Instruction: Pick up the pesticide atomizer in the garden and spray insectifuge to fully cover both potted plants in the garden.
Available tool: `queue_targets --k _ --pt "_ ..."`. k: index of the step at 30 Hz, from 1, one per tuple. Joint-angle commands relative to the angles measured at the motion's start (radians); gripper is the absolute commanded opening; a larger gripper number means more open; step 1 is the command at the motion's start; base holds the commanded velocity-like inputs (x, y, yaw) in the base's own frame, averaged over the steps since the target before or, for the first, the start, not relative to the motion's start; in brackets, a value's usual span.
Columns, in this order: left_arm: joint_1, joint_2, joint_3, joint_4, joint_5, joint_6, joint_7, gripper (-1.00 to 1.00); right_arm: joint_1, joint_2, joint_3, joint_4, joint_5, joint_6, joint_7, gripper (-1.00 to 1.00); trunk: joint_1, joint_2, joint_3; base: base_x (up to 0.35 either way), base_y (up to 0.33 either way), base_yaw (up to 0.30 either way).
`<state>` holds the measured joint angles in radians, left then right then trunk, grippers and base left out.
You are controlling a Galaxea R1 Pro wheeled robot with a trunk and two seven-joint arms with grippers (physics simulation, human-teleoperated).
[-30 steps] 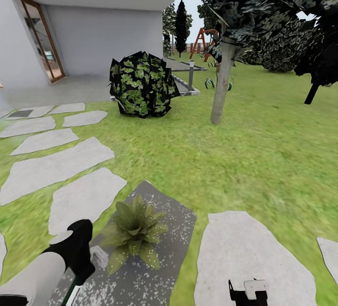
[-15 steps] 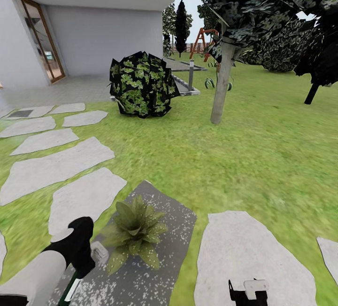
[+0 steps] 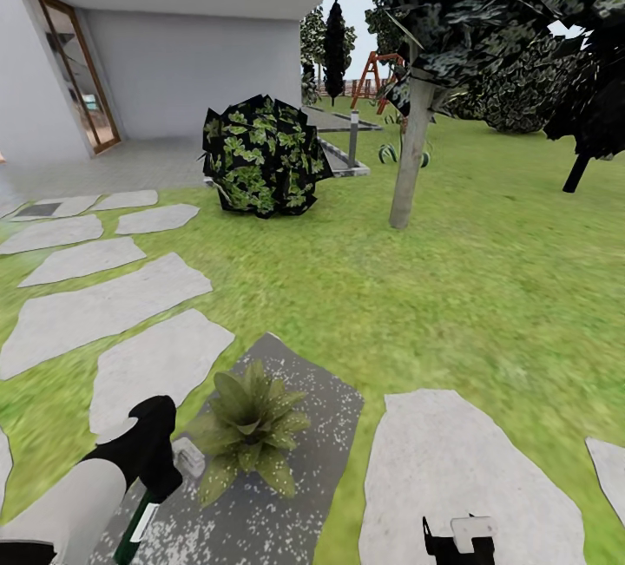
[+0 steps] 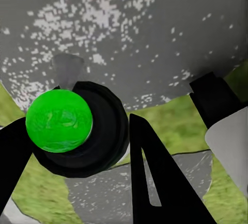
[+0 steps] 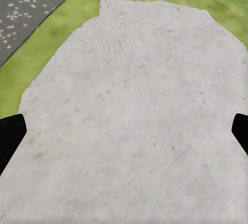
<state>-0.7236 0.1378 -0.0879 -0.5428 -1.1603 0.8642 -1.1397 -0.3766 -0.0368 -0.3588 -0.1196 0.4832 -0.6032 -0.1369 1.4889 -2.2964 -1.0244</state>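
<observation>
Head view lawn (image 3: 451, 287): pale stones (image 3: 104, 309) at left.
Slab (image 3: 295, 452): speckled, lower centre, bearing plant (image 3: 250, 424).
Left gripper (image 3: 161, 482): grips atomizer (image 3: 137, 528).
Right gripper (image 5: 124, 131): wide.

The lawn (image 3: 417, 287) is viewed from head height, facing 12 o'clock; a stepping stone is seen close-up from the right wrist.

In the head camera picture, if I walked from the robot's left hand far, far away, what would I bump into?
Left gripper with the pesticide atomizer → potted plant → leafy bush → grey bollard lamp → red swing frame.
</observation>
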Motion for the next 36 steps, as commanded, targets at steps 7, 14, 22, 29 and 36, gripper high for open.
queue_targets --k 7,14,22,29,36 --pt "-0.001 0.008 -0.004 -0.055 -0.004 0.008 -0.009 -1.0 -0.001 0.0 -0.003 0.001 0.011 -0.003 -0.007 1.0 0.0 0.0 -0.001 0.0 0.001 -0.009" --pt "0.0 0.005 -0.001 -0.055 -0.006 0.012 -0.008 -1.0 -0.001 0.0 -0.003 0.001 0.011 -0.003 -0.007 1.0 0.0 0.0 -0.001 0.0 0.25 -0.25" --pt "0.0 0.005 -0.003 -0.055 -0.006 0.01 -0.008 -1.0 -0.001 0.0 -0.003 0.001 0.011 -0.003 -0.007 1.0 0.0 0.0 -0.001 -0.056 0.3 -0.297" --pt "0.001 0.002 -0.004 -0.055 -0.006 0.009 -0.008 -1.0 -0.001 0.0 -0.003 0.001 0.011 -0.003 -0.007 1.0 0.0 0.0 -0.001 -0.089 0.061 -0.257" --pt "0.003 0.003 -0.004 -0.053 -0.006 0.009 -0.008 -1.0 -0.001 0.0 -0.003 0.001 0.011 -0.003 -0.007 1.0 0.0 0.0 -0.001 -0.004 0.056 -0.025"
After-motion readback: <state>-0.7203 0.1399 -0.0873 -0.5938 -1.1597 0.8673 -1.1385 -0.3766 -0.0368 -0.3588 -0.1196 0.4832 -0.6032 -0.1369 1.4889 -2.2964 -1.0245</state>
